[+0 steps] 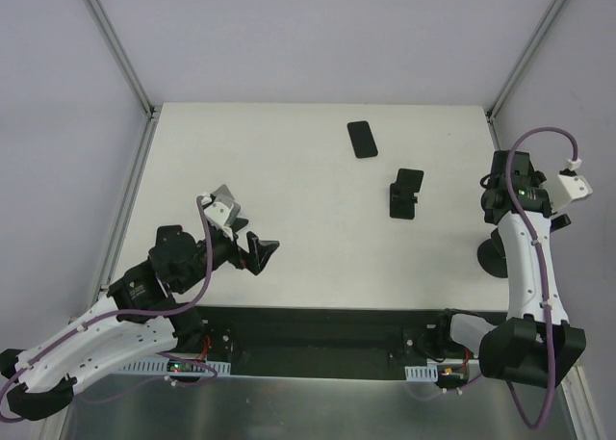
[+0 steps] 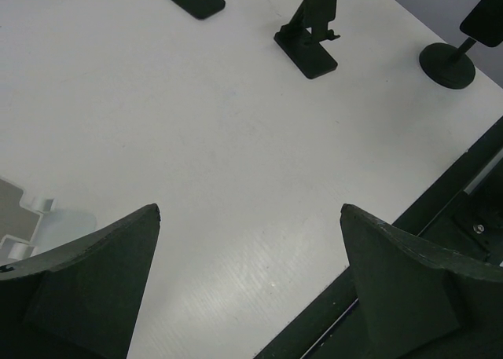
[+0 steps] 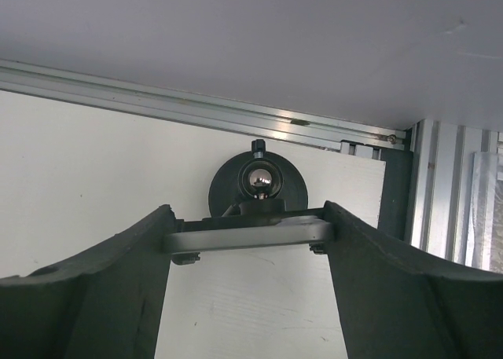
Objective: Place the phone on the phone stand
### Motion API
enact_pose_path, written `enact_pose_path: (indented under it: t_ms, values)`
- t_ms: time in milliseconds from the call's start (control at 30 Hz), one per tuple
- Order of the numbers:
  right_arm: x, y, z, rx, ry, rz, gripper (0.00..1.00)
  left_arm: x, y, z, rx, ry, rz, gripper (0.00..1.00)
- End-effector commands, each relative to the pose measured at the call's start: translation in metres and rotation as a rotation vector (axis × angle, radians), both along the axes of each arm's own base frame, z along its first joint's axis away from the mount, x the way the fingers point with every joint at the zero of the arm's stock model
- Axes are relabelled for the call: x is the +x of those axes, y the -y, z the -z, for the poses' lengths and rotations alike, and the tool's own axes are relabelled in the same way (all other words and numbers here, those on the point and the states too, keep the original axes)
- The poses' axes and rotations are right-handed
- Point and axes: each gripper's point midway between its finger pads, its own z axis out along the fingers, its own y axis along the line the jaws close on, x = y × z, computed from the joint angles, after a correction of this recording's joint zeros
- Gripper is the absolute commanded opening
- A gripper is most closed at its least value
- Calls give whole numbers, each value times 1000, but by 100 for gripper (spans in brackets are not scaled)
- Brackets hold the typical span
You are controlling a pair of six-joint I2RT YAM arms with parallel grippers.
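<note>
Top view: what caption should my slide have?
Phone lies flat on the table, apart from the empty stand; left hand open.

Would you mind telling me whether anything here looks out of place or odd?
Nothing is spilled or damaged. One oddity: the right hand straddles the grey plate of a round-based mount at the table's right edge, away from the phone.

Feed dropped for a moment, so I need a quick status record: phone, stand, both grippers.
phone: flat on the table, far middle, nothing touching it
phone stand: upright, nearer and right of the phone, apart from it, nothing on it
left gripper: open, empty, near left
right gripper: fingers either side of a grey plate above a round base; grip unclear
</note>
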Motion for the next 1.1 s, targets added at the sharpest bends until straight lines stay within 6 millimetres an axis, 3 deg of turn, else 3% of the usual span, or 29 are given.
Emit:
enact_pose_path:
  t_ms: [0,33,100,133,333,567,633,667,733,767,833,867,933,967,1067]
  values:
    - [12,3,-11,-13,89,-4,28,8,-6,-5,-2,28,-37,96]
    - [18,1,-8,-17,60,-61,53,9,-6,-4,3,25,-39,96]
    - [28,-6,-5,11,51,-152,77,12,-3,-1,21,12,-38,96]
    - [29,-7,-5,11,36,-172,96,12,-2,1,26,5,-32,96]
    - [19,-6,-18,-32,-9,-221,97,18,0,10,61,-12,-39,96]
    - [-18,10,-67,-199,-37,-184,97,31,-6,16,100,-21,-94,96]
    - [-19,10,-79,-237,-36,-210,97,34,-6,16,106,-22,-101,96]
    - [-15,3,-85,-239,10,-272,97,34,-5,14,102,-17,-103,97]
    - [13,-16,-91,-278,47,-489,97,37,-2,10,86,-6,-97,98]
    - [37,-47,-90,-245,102,-701,97,38,1,4,72,2,-92,98]
    - [62,-82,-85,-211,129,-928,97,38,8,1,51,-13,-67,98]
    - [82,-119,-70,-117,146,-1138,97,40,12,-10,24,-7,-64,98]
    - [95,-155,-53,-1,154,-1312,97,41,23,-13,-14,-46,-51,99]
    - [103,-175,-34,87,127,-1393,97,43,27,-22,-46,-47,-49,98]
    - [116,-199,-3,217,98,-1432,97,45,41,-28,-148,-129,-58,99]
